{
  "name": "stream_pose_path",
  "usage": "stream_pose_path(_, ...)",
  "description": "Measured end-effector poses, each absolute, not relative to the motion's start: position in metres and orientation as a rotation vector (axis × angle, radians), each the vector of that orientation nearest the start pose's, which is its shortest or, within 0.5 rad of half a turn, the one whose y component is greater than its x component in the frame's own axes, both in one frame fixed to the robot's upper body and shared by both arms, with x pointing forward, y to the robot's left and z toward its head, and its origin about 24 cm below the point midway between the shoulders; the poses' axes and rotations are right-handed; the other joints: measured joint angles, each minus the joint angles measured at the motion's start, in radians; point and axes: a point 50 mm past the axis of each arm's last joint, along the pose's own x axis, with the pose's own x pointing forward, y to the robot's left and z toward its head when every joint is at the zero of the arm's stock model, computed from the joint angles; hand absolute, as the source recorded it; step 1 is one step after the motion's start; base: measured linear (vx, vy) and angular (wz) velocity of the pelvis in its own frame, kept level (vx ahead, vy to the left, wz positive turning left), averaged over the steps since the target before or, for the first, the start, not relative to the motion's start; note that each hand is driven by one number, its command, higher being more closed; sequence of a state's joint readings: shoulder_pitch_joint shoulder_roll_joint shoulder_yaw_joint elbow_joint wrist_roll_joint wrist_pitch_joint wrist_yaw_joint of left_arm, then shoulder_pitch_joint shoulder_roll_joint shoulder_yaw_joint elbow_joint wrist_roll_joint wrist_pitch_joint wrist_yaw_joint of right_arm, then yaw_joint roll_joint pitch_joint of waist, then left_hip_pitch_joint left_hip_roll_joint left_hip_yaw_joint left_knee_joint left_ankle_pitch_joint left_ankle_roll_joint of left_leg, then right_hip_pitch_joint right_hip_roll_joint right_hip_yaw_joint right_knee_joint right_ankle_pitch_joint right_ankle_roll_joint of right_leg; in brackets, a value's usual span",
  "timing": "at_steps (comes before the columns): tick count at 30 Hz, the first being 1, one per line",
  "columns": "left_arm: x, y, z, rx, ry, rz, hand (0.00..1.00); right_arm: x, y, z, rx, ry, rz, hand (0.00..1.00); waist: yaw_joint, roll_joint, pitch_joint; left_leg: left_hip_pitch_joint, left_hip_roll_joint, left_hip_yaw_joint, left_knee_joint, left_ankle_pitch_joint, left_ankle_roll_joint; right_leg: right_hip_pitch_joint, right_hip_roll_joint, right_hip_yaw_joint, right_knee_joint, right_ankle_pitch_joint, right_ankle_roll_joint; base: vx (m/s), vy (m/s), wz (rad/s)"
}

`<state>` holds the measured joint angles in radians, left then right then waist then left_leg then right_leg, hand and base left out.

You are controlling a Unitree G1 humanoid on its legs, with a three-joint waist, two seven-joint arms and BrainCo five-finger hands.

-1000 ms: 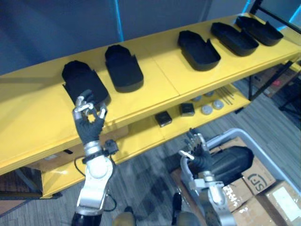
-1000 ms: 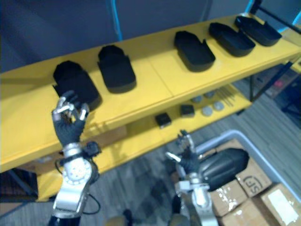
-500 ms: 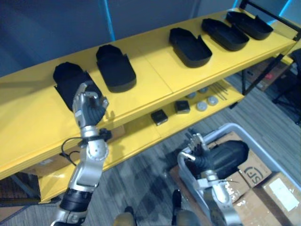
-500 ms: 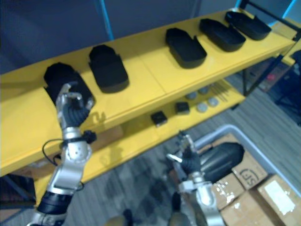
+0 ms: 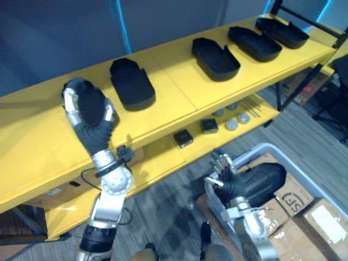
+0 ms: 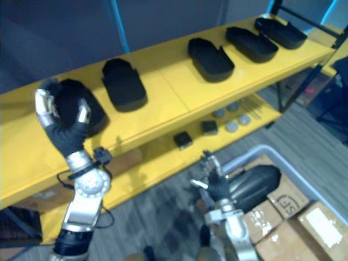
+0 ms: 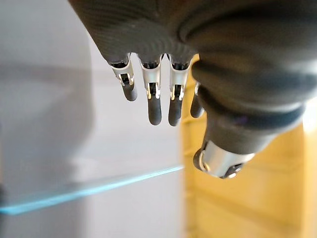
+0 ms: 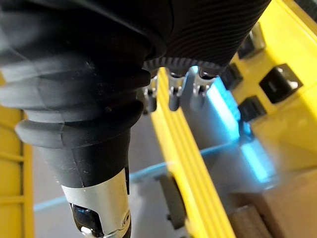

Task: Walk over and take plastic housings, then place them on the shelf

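Along the shelf (image 5: 179,76) top plastic housings (image 5: 132,82) lie in a row, with small parts (image 5: 209,125) on the board (image 5: 161,159) below.

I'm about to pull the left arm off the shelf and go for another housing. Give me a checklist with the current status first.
1. Left hand holds nothing: ok. Its wrist view shows straight fingers with nothing between them.
2. Leftmost housing lies flat on the top shelf: cannot tell, because the left hand covers part of it.
3. Right hand is free: ok. It is open and low beside the grey bin.
4. Another housing is ready: ok. A black housing lies in the grey bin.
5. Bare shelf space: ok, between the second and third housings.
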<state>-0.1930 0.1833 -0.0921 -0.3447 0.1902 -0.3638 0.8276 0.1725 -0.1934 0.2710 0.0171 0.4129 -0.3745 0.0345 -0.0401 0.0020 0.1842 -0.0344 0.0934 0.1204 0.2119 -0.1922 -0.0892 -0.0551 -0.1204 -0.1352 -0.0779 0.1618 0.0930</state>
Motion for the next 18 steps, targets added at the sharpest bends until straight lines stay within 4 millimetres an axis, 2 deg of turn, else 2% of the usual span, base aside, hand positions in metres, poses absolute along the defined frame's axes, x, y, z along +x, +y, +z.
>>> stream_pose_path(1, 0.227, 0.165, 0.194, -0.102, -1.0, 0.571, 1.0, 0.209, -0.139, 0.028, 0.265, -0.12, 0.17, 0.0, 0.0, 0.0, 0.0, 0.0, 0.0, -0.001, 0.003, 0.0, 0.0, 0.002, 0.0, 0.0, 0.0, 0.0, 0.0, -0.06, -0.01, 0.03)
stream_pose_path(2, 0.223, 0.166, 0.198, -0.167, -1.029, 0.553, 0.0, 0.209, -0.139, 0.028, 0.263, -0.119, 0.163, 0.0, 0.0, -0.001, 0.0, 0.0, 0.0, -0.001, 0.006, 0.0, 0.0, 0.003, 0.0, 0.0, 0.0, 0.0, 0.0, -0.07, -0.01, 0.0)
stream_pose_path(5, 0.216, 0.169, 0.198, -0.258, -1.041, 0.536, 0.0, 0.209, -0.138, 0.027, 0.247, -0.119, 0.167, 0.0, 0.0, -0.001, -0.002, 0.0, 0.0, 0.0, 0.007, -0.001, 0.0, 0.003, 0.0, -0.001, 0.0, 0.0, -0.001, -0.06, -0.008, -0.02)
stream_pose_path(7, 0.212, 0.171, 0.194, -0.252, -1.022, 0.556, 0.0, 0.209, -0.138, 0.027, 0.245, -0.119, 0.168, 0.0, 0.0, -0.002, -0.004, -0.001, 0.001, 0.0, 0.007, -0.001, 0.0, 0.002, 0.0, -0.001, -0.001, -0.001, -0.001, -0.04, -0.006, 0.0)
stream_pose_path(11, 0.217, 0.185, 0.182, -0.006, -0.891, 0.692, 0.0, 0.208, -0.138, 0.027, 0.24, -0.118, 0.17, 0.0, 0.001, -0.001, -0.006, -0.001, 0.001, 0.0, 0.007, 0.0, 0.0, 0.002, 0.0, -0.001, -0.001, -0.001, -0.001, -0.03, -0.004, 0.0)
stream_pose_path(13, 0.224, 0.2, 0.173, 0.176, -0.787, 0.756, 0.0, 0.206, -0.14, 0.025, 0.239, -0.11, 0.163, 0.0, 0.001, -0.002, -0.007, -0.001, 0.001, 0.0, 0.007, 0.0, 0.0, 0.002, 0.0, -0.002, -0.001, -0.001, -0.001, 0.0, 0.0, 0.0)
stream_pose_path(14, 0.227, 0.204, 0.17, 0.209, -0.758, 0.766, 1.0, 0.205, -0.14, 0.025, 0.239, -0.107, 0.16, 0.0, 0.001, -0.001, -0.007, -0.001, 0.001, -0.001, 0.007, 0.0, 0.0, 0.002, 0.0, -0.002, -0.001, -0.001, -0.001, 0.0, 0.0, 0.0)
stream_pose_path(15, 0.231, 0.214, 0.162, 0.302, -0.692, 0.792, 1.0, 0.204, -0.142, 0.023, 0.238, -0.1, 0.154, 0.0, 0.001, -0.002, -0.008, -0.001, 0.001, 0.0, 0.006, 0.0, 0.0, 0.002, 0.0, -0.002, -0.001, 0.0, -0.001, 0.0, 0.0, 0.0)
stream_pose_path(18, 0.237, 0.224, 0.152, 0.392, -0.604, 0.806, 1.0, 0.202, -0.143, 0.022, 0.237, -0.096, 0.148, 0.0, 0.001, -0.005, -0.009, -0.001, 0.001, 0.0, 0.005, 0.0, 0.0, 0.001, 0.0, -0.002, -0.001, 0.0, 0.0, 0.0, 0.0, 0.0)
